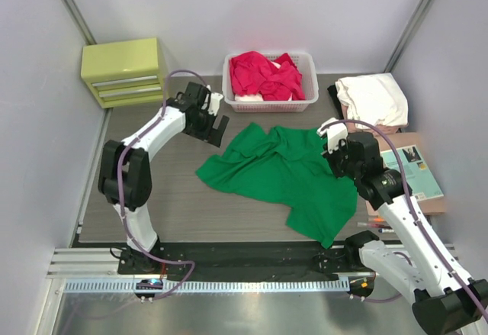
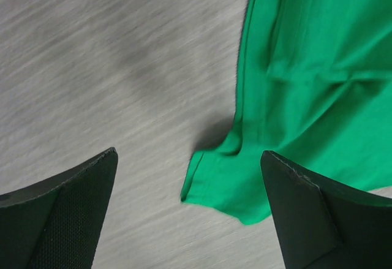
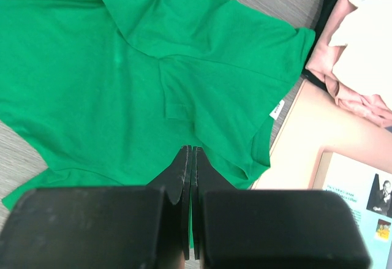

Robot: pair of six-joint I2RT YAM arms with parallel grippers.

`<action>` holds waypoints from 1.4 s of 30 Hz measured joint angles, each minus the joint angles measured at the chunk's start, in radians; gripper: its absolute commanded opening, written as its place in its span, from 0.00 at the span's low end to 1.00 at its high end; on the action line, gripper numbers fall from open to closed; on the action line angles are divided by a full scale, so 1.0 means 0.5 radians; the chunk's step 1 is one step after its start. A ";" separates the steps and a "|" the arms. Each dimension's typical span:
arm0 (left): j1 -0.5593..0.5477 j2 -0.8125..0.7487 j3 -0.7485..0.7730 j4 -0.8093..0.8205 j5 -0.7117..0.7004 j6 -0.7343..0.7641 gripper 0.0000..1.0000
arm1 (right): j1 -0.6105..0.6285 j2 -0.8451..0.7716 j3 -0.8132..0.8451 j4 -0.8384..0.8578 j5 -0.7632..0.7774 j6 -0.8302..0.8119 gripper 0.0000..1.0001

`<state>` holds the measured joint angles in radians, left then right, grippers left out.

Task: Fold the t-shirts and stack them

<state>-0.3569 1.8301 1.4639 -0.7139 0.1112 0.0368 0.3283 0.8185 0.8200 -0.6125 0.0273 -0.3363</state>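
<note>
A bright green t-shirt [image 1: 282, 171] lies crumpled and spread over the middle of the table. My left gripper [image 1: 216, 129] hangs open above its far left corner; in the left wrist view the green cloth [image 2: 306, 67] ends in a hem corner between the wide-apart fingers of that gripper [image 2: 190, 152]. My right gripper [image 1: 333, 152] is shut over the shirt's right side. In the right wrist view its tips [image 3: 192, 148] meet above the green t-shirt [image 3: 122, 67], near the white neck label [image 3: 277, 109], with no cloth seen pinched. Red t-shirts [image 1: 265, 75] fill the basket.
A white slatted basket [image 1: 309, 104] stands at the back centre. A yellow-green drawer unit [image 1: 124, 70] sits back left. White and pale pink t-shirts [image 1: 372, 98] are piled back right, next to a teal-covered book [image 1: 415, 171] on a tan board.
</note>
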 measured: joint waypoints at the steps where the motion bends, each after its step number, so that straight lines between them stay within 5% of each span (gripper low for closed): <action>1: 0.000 0.053 0.046 0.005 0.018 -0.007 1.00 | -0.011 0.001 -0.008 0.004 -0.001 0.005 0.01; 15: 0.000 0.790 0.633 0.106 0.385 -0.216 1.00 | -0.059 -0.027 -0.159 0.027 0.010 0.004 0.01; 24: -0.003 1.121 1.268 0.074 0.818 -0.339 1.00 | -0.060 -0.020 -0.243 0.030 0.047 -0.004 0.01; 36: -0.017 1.215 1.258 0.050 1.204 -0.475 0.90 | -0.072 -0.008 -0.243 0.063 0.076 -0.003 0.01; 42: -0.039 1.142 1.048 0.196 1.168 -0.589 0.96 | -0.082 -0.026 -0.245 0.072 0.076 -0.003 0.01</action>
<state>-0.3763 2.4012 1.9877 -0.6159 0.6952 -0.2577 0.2871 0.8055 0.6975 -0.5766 0.0650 -0.3378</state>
